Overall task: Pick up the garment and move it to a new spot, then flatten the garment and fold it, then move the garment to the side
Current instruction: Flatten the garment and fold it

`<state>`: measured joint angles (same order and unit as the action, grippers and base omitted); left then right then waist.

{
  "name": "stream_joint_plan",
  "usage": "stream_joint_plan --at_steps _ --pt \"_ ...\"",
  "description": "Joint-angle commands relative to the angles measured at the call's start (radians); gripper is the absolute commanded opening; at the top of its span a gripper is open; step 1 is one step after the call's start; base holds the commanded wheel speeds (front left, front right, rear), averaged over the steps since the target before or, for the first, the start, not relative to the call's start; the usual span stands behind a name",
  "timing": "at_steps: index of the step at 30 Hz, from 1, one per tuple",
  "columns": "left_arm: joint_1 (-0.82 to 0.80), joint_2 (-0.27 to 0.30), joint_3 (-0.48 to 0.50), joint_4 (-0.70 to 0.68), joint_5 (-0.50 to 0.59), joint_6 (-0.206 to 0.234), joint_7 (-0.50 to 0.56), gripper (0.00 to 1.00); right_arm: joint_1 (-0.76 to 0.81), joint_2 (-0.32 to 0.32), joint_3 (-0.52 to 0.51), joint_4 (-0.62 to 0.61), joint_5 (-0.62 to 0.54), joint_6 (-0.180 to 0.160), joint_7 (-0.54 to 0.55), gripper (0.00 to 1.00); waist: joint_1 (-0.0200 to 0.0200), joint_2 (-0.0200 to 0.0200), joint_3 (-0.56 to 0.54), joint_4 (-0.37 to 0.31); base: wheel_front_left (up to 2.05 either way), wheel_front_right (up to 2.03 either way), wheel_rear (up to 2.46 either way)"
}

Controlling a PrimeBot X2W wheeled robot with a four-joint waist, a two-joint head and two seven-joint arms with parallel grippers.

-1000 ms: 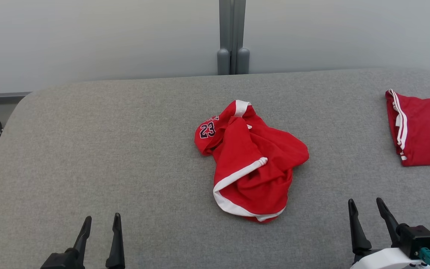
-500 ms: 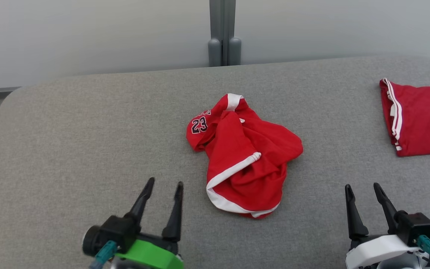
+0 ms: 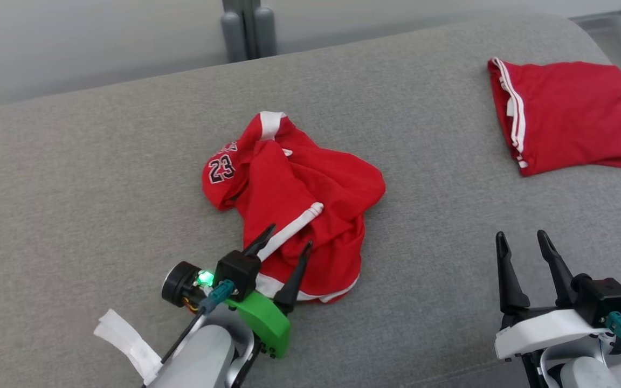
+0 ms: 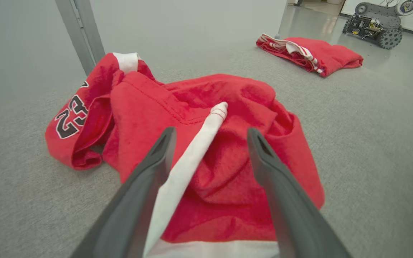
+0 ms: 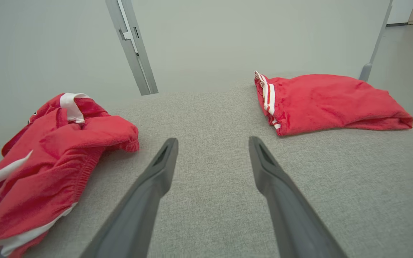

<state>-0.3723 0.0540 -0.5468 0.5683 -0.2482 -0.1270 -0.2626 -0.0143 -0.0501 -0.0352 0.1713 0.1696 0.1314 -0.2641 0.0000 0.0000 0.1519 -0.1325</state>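
Note:
A crumpled red garment [image 3: 310,199] with white trim and a "23" print lies in a heap in the middle of the grey padded table [image 3: 100,178]. My left gripper [image 3: 290,238] hangs open over its near edge, fingers either side of a white band [image 4: 195,147] on the garment [image 4: 228,118], holding nothing. Over bare table at the lower right my right gripper [image 3: 521,235] stands open and empty. The right wrist view has the garment [image 5: 56,150] at its left and that gripper [image 5: 212,141] pointing at bare cloth.
A second red garment [image 3: 564,113], folded, with white stripes, lies at the table's far right [image 5: 328,100]. A grey post [image 3: 247,29] stands behind the table's far edge. A wheeled machine [image 4: 375,25] sits on the floor beyond.
My left gripper has moved forward and right, from bare table to over the garment's near edge. The head camera has turned, shifting the whole scene left and up. My right gripper stays open.

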Motion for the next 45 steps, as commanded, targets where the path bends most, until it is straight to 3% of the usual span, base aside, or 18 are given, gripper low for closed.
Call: stream_joint_plan --at_steps 1,9,17,23,24,25,26,32,39,45 --pt "-0.023 0.013 0.011 0.021 -0.001 0.007 -0.003 1.0 -0.016 -0.001 -0.003 -0.001 0.006 -0.002 0.0 1.0 0.0 0.0 0.061 -0.075 0.0 0.0 0.0" --pt "-0.055 0.043 0.072 0.063 0.035 0.057 -0.003 1.0 -0.015 -0.001 -0.01 0.008 0.032 -0.002 0.0 1.0 0.0 0.0 0.08 -0.106 0.0 0.0 0.0" --pt "-0.037 0.037 0.055 0.051 0.06 0.032 -0.003 1.0 -0.028 -0.001 -0.013 0.017 0.036 -0.002 0.0 1.0 0.0 0.0 0.071 -0.093 0.0 0.0 0.0" --pt "-0.045 0.032 0.072 0.074 0.065 0.037 -0.003 1.0 -0.033 -0.001 -0.008 0.016 0.035 -0.002 0.0 1.0 0.0 0.0 0.075 -0.084 0.0 0.0 0.0" --pt "-0.052 0.031 0.076 0.079 0.064 0.036 -0.003 0.51 -0.034 -0.001 -0.007 0.015 0.034 -0.002 0.0 1.0 0.0 0.0 0.077 -0.084 0.0 0.0 0.0" --pt "-0.057 0.03 0.08 0.086 0.062 0.034 -0.003 0.35 -0.035 -0.001 -0.007 0.015 0.035 -0.002 0.0 1.0 0.0 0.0 0.079 -0.083 0.0 0.0 0.0" --pt "-0.06 0.029 0.085 0.089 0.056 0.031 -0.003 0.0 -0.035 -0.001 -0.007 0.015 0.035 -0.002 0.0 1.0 0.0 0.0 0.08 -0.083 0.0 0.0 0.0" --pt "-0.051 0.029 0.155 0.034 0.022 0.027 -0.003 0.0 -0.027 -0.001 -0.017 0.014 0.039 -0.002 0.0 1.0 0.0 0.0 0.084 -0.081 0.0 0.0 0.0" --pt "0.002 0.013 0.362 -0.227 -0.071 0.026 -0.003 0.0 -0.007 -0.001 -0.035 0.021 0.044 -0.002 0.0 1.0 0.0 0.0 0.064 -0.06 0.0 0.0 0.0" --pt "-0.006 0.007 0.472 -0.404 -0.117 0.004 -0.003 0.0 0.007 -0.001 -0.04 0.024 0.032 -0.002 0.0 1.0 0.0 0.0 0.043 -0.03 0.0 0.0 0.0"
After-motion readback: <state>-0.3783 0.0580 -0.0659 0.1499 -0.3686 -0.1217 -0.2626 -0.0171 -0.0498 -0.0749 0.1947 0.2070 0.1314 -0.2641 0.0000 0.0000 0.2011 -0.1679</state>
